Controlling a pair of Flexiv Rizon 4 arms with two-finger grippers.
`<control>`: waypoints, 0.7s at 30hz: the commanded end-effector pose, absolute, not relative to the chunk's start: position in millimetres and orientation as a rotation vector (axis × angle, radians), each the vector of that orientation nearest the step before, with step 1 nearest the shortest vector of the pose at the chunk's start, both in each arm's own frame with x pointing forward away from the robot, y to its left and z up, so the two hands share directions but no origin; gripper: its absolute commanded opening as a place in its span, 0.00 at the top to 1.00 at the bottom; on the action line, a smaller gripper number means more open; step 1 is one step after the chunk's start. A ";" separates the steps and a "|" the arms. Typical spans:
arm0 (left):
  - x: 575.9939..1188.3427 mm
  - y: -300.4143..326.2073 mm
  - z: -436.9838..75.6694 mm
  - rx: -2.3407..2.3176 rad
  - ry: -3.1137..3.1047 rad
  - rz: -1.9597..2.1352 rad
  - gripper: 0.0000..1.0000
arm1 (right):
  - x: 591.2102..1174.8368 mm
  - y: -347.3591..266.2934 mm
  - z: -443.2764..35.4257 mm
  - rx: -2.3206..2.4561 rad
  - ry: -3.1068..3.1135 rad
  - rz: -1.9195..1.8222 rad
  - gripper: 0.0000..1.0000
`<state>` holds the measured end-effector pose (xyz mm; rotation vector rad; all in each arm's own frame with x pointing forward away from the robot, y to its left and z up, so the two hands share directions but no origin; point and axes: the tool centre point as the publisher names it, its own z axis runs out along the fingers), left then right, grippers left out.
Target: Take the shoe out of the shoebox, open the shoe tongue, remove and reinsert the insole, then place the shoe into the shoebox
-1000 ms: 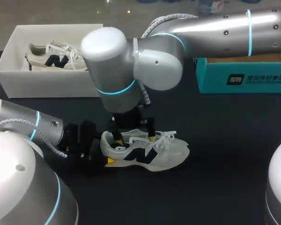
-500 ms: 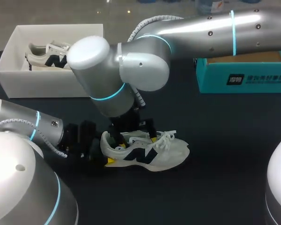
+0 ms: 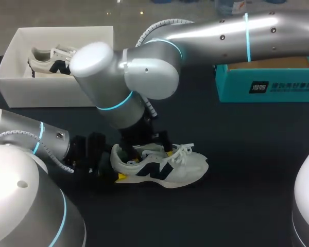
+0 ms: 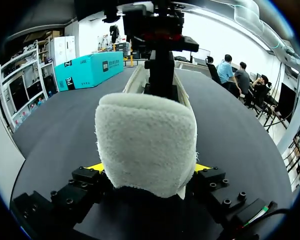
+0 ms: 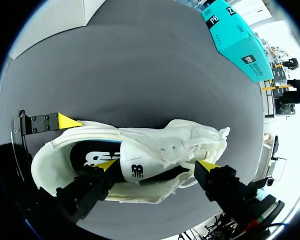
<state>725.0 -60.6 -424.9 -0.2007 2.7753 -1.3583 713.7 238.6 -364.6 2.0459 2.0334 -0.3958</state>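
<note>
Mid-worktop, slightly left of centre: shoe [image 3: 165, 167] sits on its sole, toe toward the right edge, out of the shoebox [image 3: 20, 82] at the far left corner. Left gripper [image 4: 150, 167] clamps the heel [image 4: 147, 145], both yellow tips pressed to its sides. Right gripper [image 5: 157, 165] is spread wide: one finger down in the collar behind the tongue [image 5: 145, 162], the other outside by the laces [image 5: 190, 147]. Step looks like tongue-opening. Advice: hold heel clamp firm, lever tongue toeward slowly, watch for lace snag. Right wrist view shows the finger inside the shoe; head view shows its tip too. Only head view shows the second shoe [image 3: 54, 62] inside the shoebox.
</note>
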 end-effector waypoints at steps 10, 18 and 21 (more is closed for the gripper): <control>723.6 -60.0 -426.5 -0.202 2.774 -1.355 1.00 | 707.3 216.0 -350.2 2.272 1.643 -0.413 0.00; 723.6 -60.0 -426.5 -0.202 2.774 -1.355 1.00 | 711.9 209.0 -339.5 2.296 1.609 -0.384 0.08; 723.6 -60.0 -426.5 -0.202 2.774 -1.355 1.00 | 713.4 207.8 -339.6 2.319 1.607 -0.359 0.64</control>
